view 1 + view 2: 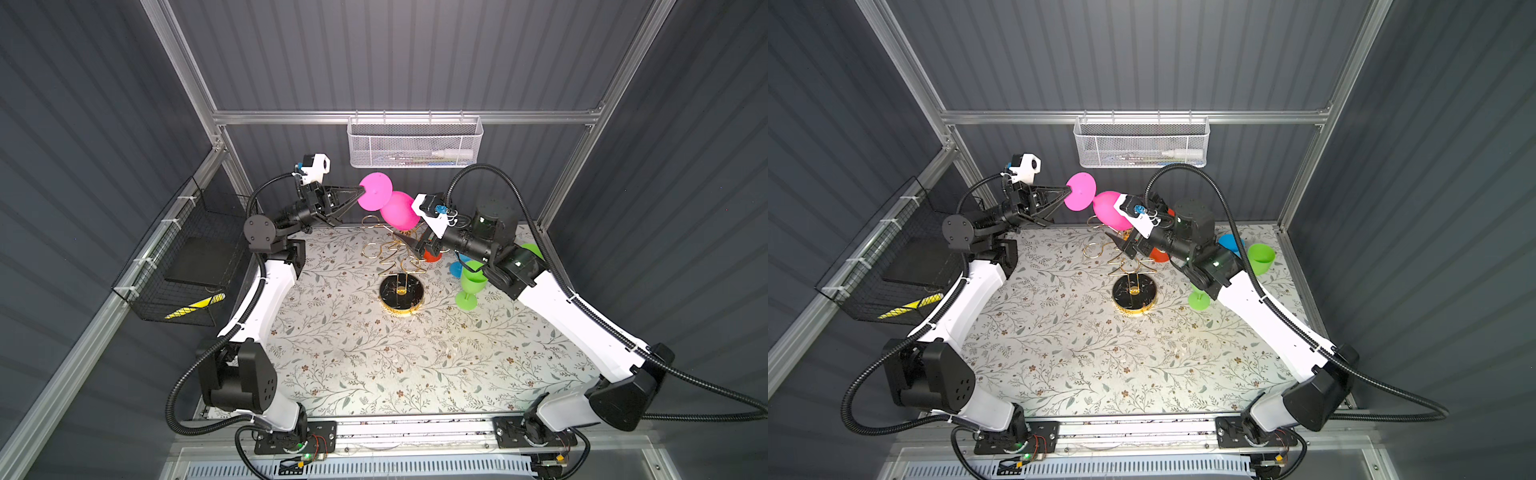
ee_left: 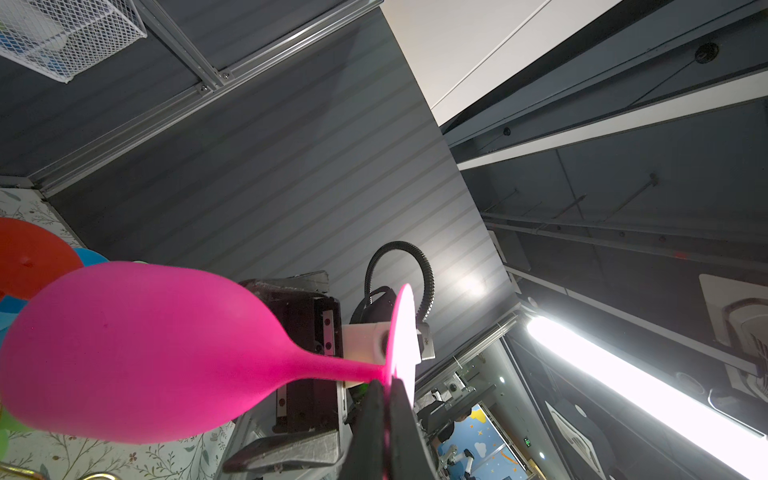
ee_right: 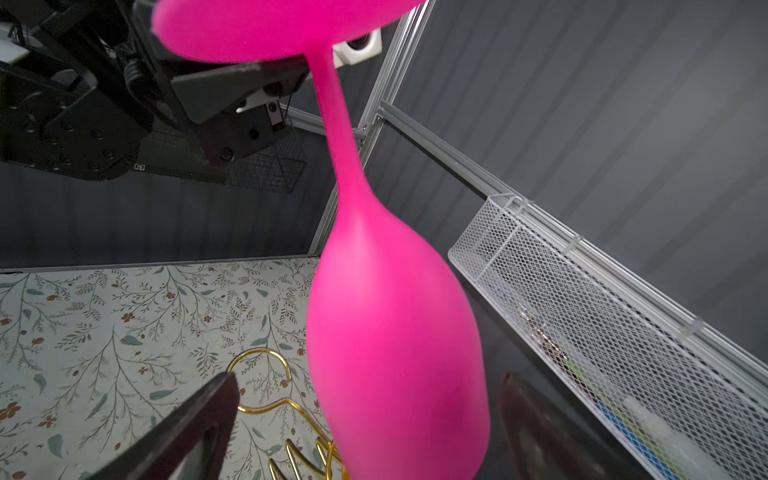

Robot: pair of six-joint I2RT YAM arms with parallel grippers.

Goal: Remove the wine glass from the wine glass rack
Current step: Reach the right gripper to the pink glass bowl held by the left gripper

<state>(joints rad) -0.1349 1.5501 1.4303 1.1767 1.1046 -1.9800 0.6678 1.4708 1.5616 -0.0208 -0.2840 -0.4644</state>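
pink glass pinched by its foot above the rack, second gripper open around the bowl

your left gripper (image 2: 386,399) is closed tight on the flat round foot of the pink wine glass (image 1: 397,210), its black fingers (image 2: 370,436) nipping the rim of the disc. the glass lies tilted in the air, foot toward the left arm, bowl pointing across toward the right arm. your right gripper (image 3: 368,376) is spread wide, one finger on each side of the bowl, with a gap showing at both. the glass is off the wine glass rack (image 1: 411,291): its stem sits in no ring, and the bowl hangs over the gold rings on the rack's far side. the rack stands upright on the floral table cover (image 1: 353,357). in both top views the right wrist covers part of the bowl. just right of the rack, under the right arm, sit an orange-red glass (image 1: 433,257), a blue glass (image 1: 458,269) and a green glass (image 1: 471,284); a second green glass (image 1: 1261,257) stands further right. a white mesh basket (image 1: 413,145) hangs on the back rail, a black wire basket (image 1: 187,266) on the left wall.
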